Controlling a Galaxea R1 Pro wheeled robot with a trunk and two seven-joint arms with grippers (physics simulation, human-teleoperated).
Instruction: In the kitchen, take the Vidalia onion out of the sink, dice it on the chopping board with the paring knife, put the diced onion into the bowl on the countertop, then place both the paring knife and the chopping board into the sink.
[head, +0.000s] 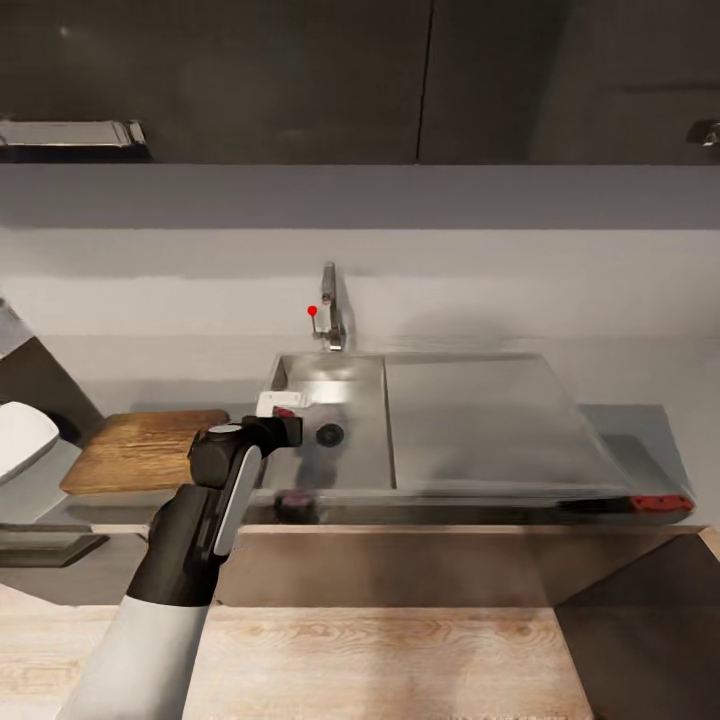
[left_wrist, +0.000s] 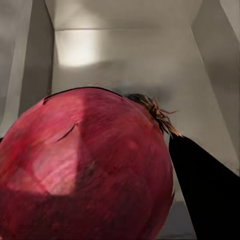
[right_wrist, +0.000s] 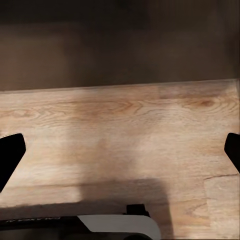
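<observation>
Left end effector (head: 285, 425) lowered into the sink (head: 330, 420), a dark finger (left_wrist: 210, 195) alongside the onion (left_wrist: 85, 170), apparently clenched on it for lift-out. Onion root tuft aimed toward the dark finger. Right end effector (right_wrist: 120, 150) released, idle above wood floor (right_wrist: 125, 120). Chopping board (head: 145, 450) flat on the surface (head: 630, 430), long axis across the view.

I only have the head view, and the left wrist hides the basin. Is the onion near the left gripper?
Observer: Yes. In the left wrist view the onion sits right up against the camera, inside the sink.
Operator: Are the fingers touching it?
Observer: One dark finger shows right beside it. I cannot confirm contact.
Operator: And the other arm?
Observer: The right gripper is open, pointing at the wood floor.
</observation>
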